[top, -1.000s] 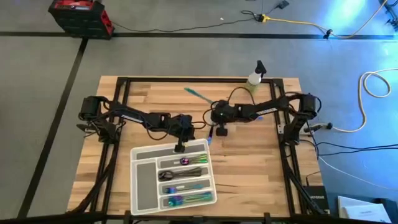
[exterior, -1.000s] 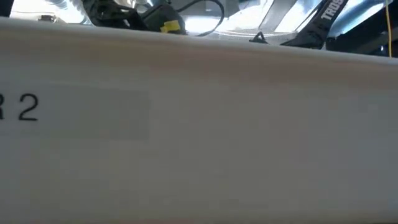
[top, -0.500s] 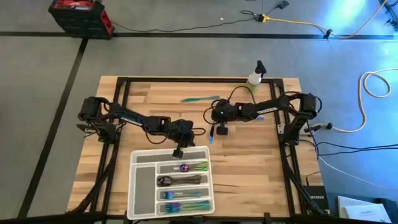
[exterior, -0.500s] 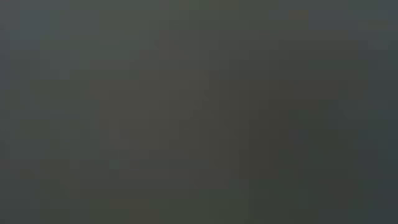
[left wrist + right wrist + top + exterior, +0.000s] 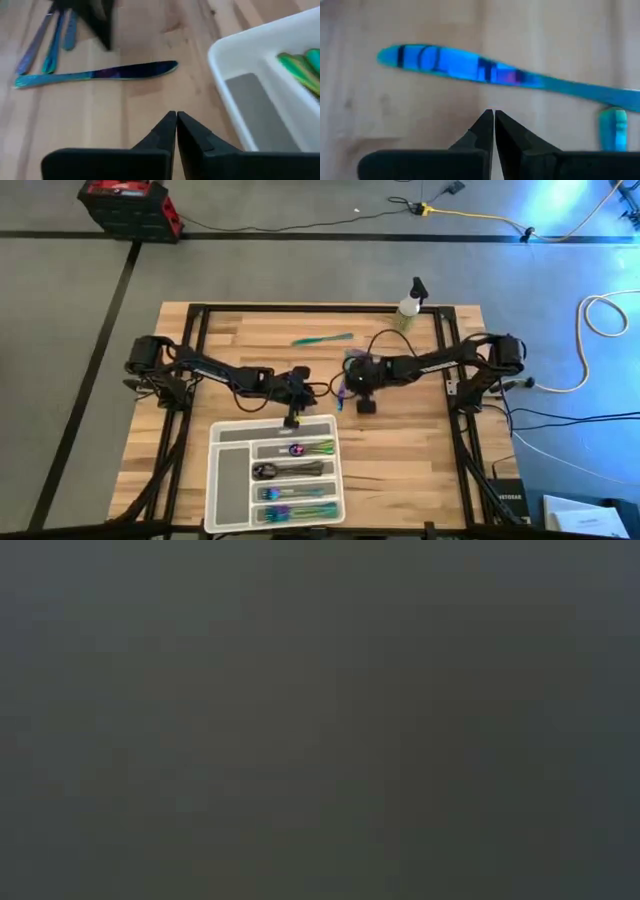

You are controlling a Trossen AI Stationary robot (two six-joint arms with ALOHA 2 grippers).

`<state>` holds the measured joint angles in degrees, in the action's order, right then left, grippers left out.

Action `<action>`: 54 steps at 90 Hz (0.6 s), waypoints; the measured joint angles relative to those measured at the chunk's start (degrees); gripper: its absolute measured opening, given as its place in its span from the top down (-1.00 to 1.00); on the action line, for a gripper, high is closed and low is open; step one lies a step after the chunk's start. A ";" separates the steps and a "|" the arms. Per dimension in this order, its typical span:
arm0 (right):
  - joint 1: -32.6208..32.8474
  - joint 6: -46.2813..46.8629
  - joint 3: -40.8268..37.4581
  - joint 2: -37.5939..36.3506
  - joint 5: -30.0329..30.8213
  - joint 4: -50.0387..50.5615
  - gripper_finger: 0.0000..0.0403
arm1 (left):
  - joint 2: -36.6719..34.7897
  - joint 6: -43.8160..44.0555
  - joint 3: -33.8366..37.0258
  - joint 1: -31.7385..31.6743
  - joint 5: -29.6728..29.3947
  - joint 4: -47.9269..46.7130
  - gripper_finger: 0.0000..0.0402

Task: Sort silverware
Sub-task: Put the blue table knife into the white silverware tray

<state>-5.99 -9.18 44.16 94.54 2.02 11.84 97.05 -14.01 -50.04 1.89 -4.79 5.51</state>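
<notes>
On the wooden surface [image 5: 400, 450], the white tray [image 5: 224, 480] sits toward the front left, with silverware sorted into its compartments: an iridescent green-tipped piece [image 5: 310, 447] in the second one from the arms, a dark piece [image 5: 290, 470] in the next, and two more rows of iridescent pieces [image 5: 298, 492] toward the front. The long compartment along the tray's left side shows only its grey floor. The left claw [image 5: 292, 418] hangs just at the tray's far edge, its fingers pressed together with nothing between them; in its wrist view the tray's corner [image 5: 235, 50] is close beside it, and an iridescent knife [image 5: 100, 74] lies flat on the wood ahead, with a few more blue-violet handles [image 5: 52, 42] beyond it. The right claw [image 5: 366, 406] is near the middle of the surface, right of the left one, fingers likewise pressed together and empty; its wrist view shows a blue knife [image 5: 470, 67] lying on the wood just in front. A small cluster of loose pieces [image 5: 342, 390] lies between the two claws. A teal piece [image 5: 322, 338] lies alone farther back, and a spray bottle [image 5: 409, 304] stands near the far edge. The low view is dark all over.
</notes>
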 joint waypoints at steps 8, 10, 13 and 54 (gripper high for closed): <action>1.67 0.87 -0.57 0.31 -0.12 -1.71 1.00 | -2.07 0.65 0.00 1.00 -0.95 -3.24 1.00; 1.96 1.07 -0.67 0.37 -0.13 -2.23 1.00 | -2.63 1.20 0.00 1.44 -1.58 -4.29 1.00; 2.26 1.27 -0.78 0.57 -0.13 -2.42 1.00 | -3.67 1.72 -0.01 2.07 -2.76 -5.28 1.00; 2.74 0.61 -0.57 6.01 -2.12 -12.80 1.00 | -18.34 18.73 -0.09 18.31 -8.49 -34.67 1.00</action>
<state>-3.25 -8.57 43.59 100.56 -0.10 -0.97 78.71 4.72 -50.13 20.20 -13.28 -29.16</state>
